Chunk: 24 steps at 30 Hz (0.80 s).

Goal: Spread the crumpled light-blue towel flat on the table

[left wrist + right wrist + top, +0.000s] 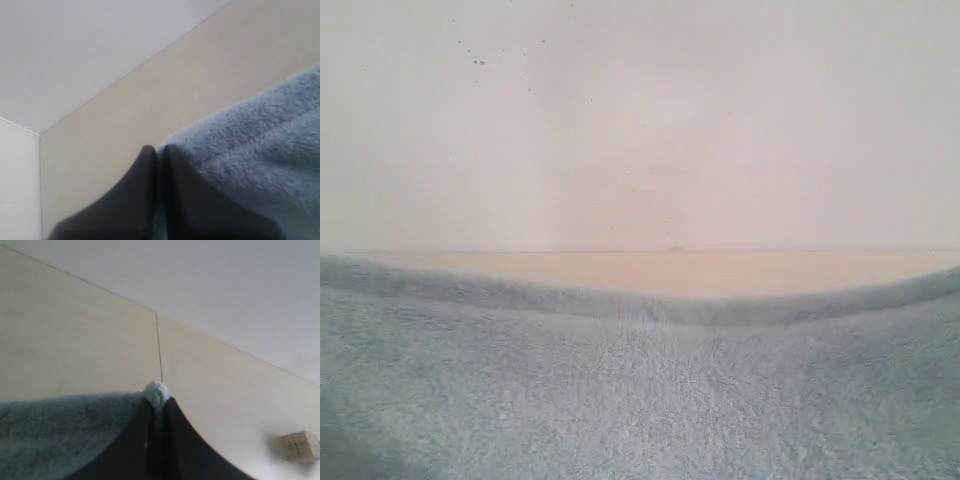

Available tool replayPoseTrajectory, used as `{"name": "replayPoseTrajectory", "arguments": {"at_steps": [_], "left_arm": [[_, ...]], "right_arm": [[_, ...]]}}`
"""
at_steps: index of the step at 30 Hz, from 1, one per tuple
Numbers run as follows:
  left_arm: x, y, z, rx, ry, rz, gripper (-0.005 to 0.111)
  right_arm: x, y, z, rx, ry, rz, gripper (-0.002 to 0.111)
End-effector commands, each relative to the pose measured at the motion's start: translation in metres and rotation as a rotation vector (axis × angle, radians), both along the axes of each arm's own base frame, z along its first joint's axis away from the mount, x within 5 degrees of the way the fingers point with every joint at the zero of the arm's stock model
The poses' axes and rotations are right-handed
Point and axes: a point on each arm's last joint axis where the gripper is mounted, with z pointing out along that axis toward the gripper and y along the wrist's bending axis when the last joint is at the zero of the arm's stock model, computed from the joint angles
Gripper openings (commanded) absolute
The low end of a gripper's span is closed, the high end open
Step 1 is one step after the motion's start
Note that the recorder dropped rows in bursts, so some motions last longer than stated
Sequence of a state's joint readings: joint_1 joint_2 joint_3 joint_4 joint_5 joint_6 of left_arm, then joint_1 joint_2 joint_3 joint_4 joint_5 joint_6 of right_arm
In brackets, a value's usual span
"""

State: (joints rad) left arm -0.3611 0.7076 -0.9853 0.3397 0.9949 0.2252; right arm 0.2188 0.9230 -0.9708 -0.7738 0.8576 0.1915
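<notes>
The light-blue fluffy towel (640,400) fills the lower part of the exterior view, held up close to the camera, its top edge sagging in the middle. Behind it shows a strip of the beige table (660,270). Neither gripper appears in the exterior view. In the left wrist view my left gripper (159,152) is shut on a corner of the towel (250,145), above the table (150,100). In the right wrist view my right gripper (159,402) is shut on another towel (60,420) corner, a small tuft poking out between the black fingers (177,440).
A white wall (640,120) rises behind the table. A thin seam (159,347) runs across the table (75,340) in the right wrist view. A small light wooden block (300,446) sits on the table beside my right gripper.
</notes>
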Motion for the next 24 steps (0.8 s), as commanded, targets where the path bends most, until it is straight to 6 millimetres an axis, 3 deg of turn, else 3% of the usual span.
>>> {"name": "replayPoseTrajectory", "arguments": {"at_steps": [1,4,8,12,17,20,22,24], "left_arm": [[0.073,-0.024,-0.027,0.090,0.060,-0.003,0.004],[0.121,-0.038,-0.054,0.155,0.087,0.003,0.004],[0.177,-0.043,-0.105,0.210,0.141,0.070,0.004],[0.218,-0.029,-0.151,0.149,0.140,0.168,0.004],[0.257,-0.010,-0.191,0.079,0.116,0.234,0.004],[0.277,-0.003,-0.200,0.054,0.094,0.280,0.008],[0.287,-0.004,-0.198,0.046,0.075,0.280,0.020],[0.295,-0.005,-0.189,0.021,0.039,0.289,0.039]], "right_arm": [[0.057,0.015,-0.025,-0.058,-0.034,0.069,0.001],[0.101,0.026,-0.056,-0.076,0.039,0.084,0.001],[0.158,0.030,-0.097,-0.115,0.173,0.076,0.001],[0.215,0.017,-0.135,-0.088,0.233,0.021,0.001],[0.269,0.013,-0.157,-0.082,0.238,0.020,0.002],[0.289,0.019,-0.164,-0.050,0.211,0.044,0.020],[0.297,0.022,-0.162,-0.008,0.182,0.049,0.038],[0.302,0.023,-0.157,0.021,0.156,0.045,0.058]]}}
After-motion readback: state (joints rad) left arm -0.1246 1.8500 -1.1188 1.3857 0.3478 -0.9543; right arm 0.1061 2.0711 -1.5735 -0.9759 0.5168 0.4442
